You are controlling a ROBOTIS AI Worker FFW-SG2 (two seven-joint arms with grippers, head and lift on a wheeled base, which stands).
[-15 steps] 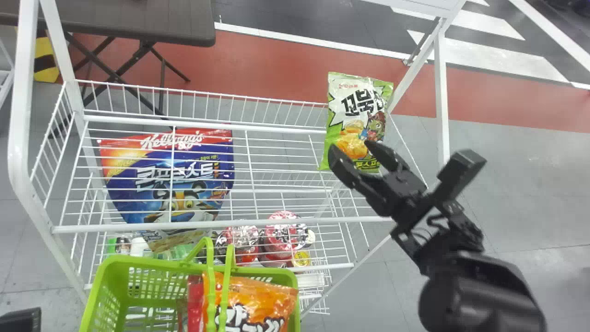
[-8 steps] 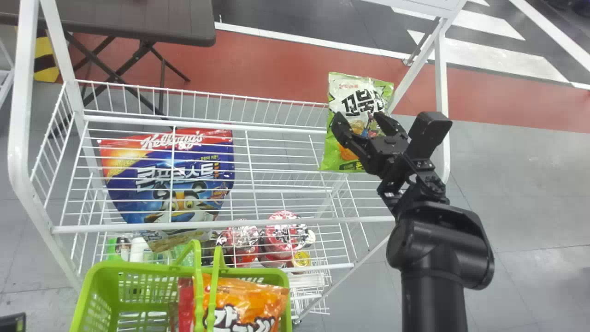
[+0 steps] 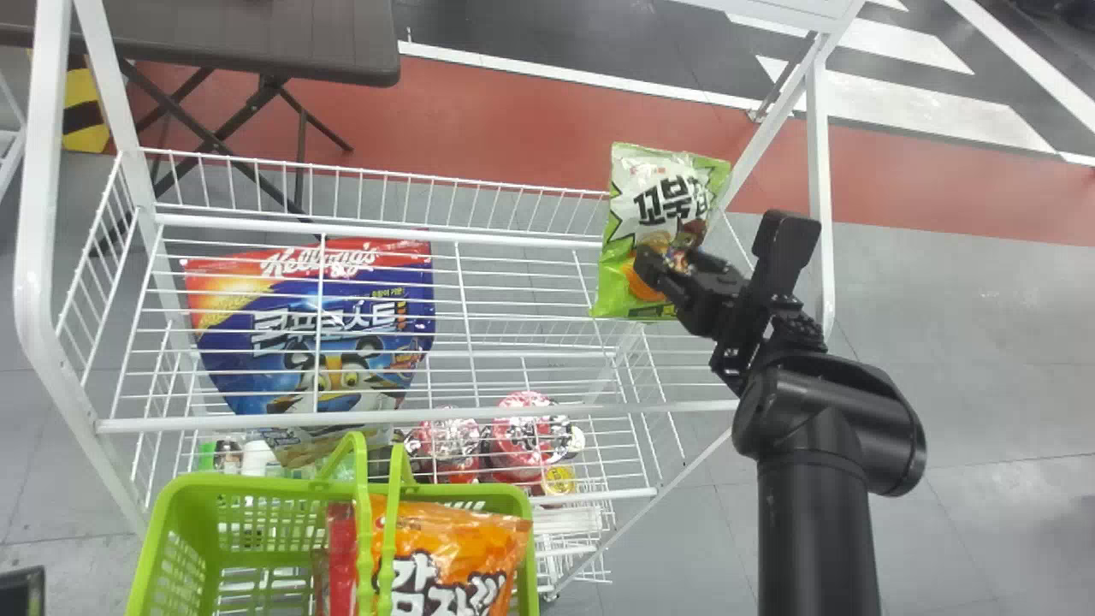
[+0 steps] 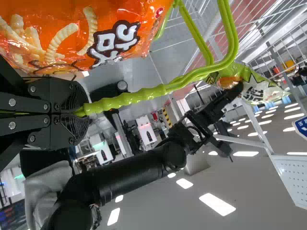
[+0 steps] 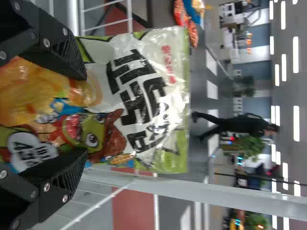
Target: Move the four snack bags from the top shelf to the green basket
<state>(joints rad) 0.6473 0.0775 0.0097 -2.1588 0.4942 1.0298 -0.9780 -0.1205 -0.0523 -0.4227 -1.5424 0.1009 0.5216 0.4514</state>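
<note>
Left wrist view first — my left hand (image 4: pixel 80 113) is clamped on the handle (image 3: pixel 364 535) of the green basket (image 3: pixel 274 486), where an orange snack bag (image 3: pixel 458 547) sits. Farther right, my right hand (image 3: pixel 664 255) is at the green snack bag (image 3: pixel 635 192) on the top shelf (image 3: pixel 428 417) — gripping or not, I can't tell.

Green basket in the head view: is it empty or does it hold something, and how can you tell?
Not empty: inside the green basket are an orange snack bag and, beside it, a red package.
</note>
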